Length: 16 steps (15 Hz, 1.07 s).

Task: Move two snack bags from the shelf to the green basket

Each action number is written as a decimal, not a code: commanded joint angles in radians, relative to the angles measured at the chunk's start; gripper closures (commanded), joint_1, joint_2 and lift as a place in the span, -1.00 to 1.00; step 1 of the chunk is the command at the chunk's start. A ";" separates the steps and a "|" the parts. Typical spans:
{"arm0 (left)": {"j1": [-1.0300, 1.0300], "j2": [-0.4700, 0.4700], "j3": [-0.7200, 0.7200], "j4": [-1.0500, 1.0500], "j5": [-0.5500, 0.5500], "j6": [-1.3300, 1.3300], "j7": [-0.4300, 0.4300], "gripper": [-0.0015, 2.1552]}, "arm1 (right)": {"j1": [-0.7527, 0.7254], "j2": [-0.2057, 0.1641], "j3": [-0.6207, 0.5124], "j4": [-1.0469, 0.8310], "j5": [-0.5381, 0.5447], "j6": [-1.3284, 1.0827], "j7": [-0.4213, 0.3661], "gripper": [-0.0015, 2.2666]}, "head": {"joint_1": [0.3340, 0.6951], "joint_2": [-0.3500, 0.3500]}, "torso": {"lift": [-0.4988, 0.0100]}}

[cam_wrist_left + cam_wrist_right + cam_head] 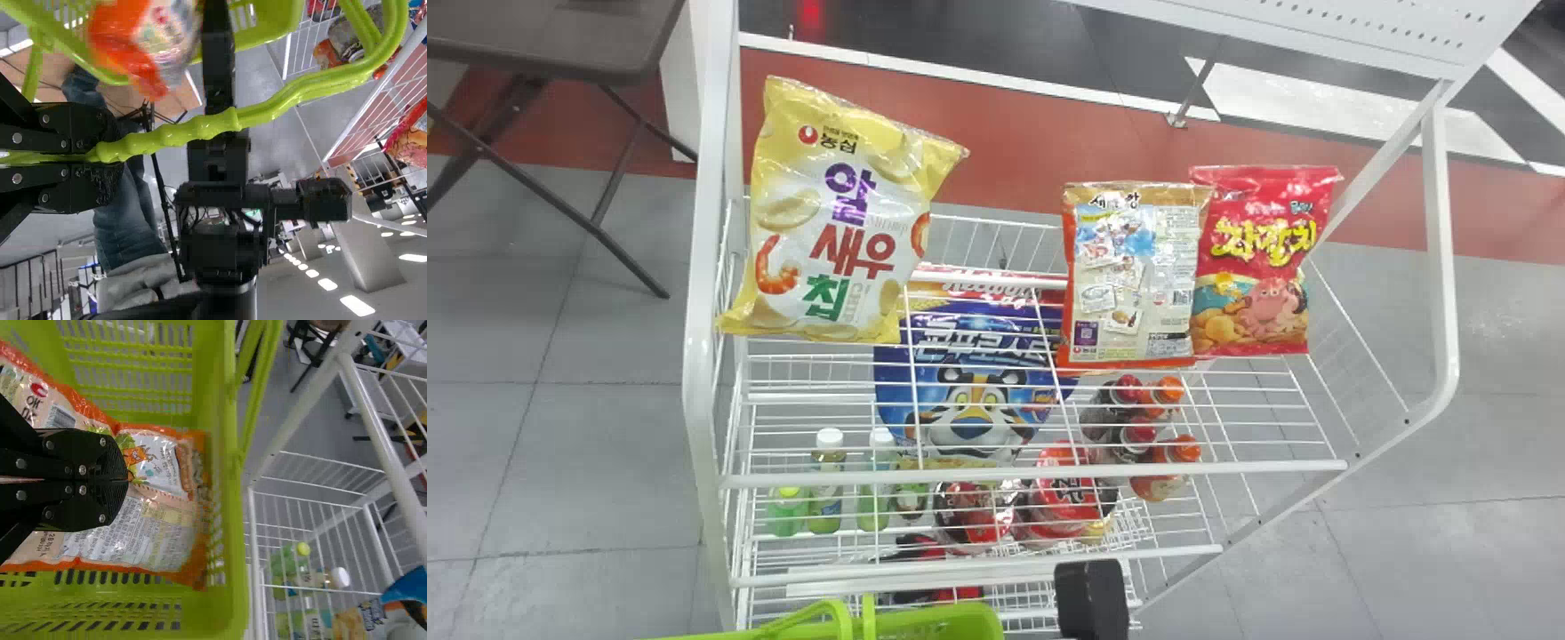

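The work looks to be at the laying-down step: orange-edged snack packaging (140,533) lies in the green basket (230,520) beneath the right gripper (127,478), its fingers pressed together, any film between them impossible to tell. Next, it should free any film and lift clear. The left gripper (119,152) pinches the handle (213,125). Three more bags stand on the white wire shelf (1049,468), over grey floor (587,444).

The basket (230,520) was lime green, its walls patterned with slots; the shelf (1049,473) was a white grid. The yellow-and-white bag (836,222) bore orange shrimp, the red bag (1249,267) yellow lettering, the blue bag (898,382) a black-striped tiger. The floor (605,444) was grey, banded red.
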 commanded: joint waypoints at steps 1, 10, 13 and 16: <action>-0.002 0.002 0.001 -0.002 0.001 0.013 0.000 0.92 | -0.024 -0.003 0.003 0.024 0.015 0.047 0.001 -0.17 | 1.00 -1.00 | 0.90; -0.006 0.005 -0.003 -0.013 0.001 0.032 0.002 0.93 | -0.002 -0.005 -0.178 -0.193 -0.048 0.265 0.024 -0.94 | 1.00 -1.00 | 0.90; 0.001 0.006 -0.003 -0.014 -0.001 0.032 0.002 0.92 | -0.019 0.000 -0.247 -0.201 -0.037 -0.042 0.026 -0.93 | 1.00 -1.00 | 0.90; 0.003 0.008 -0.010 -0.014 -0.004 0.032 0.002 0.92 | -0.045 0.000 -0.250 -0.135 0.086 -0.508 0.033 -0.93 | 1.00 -1.00 | 0.90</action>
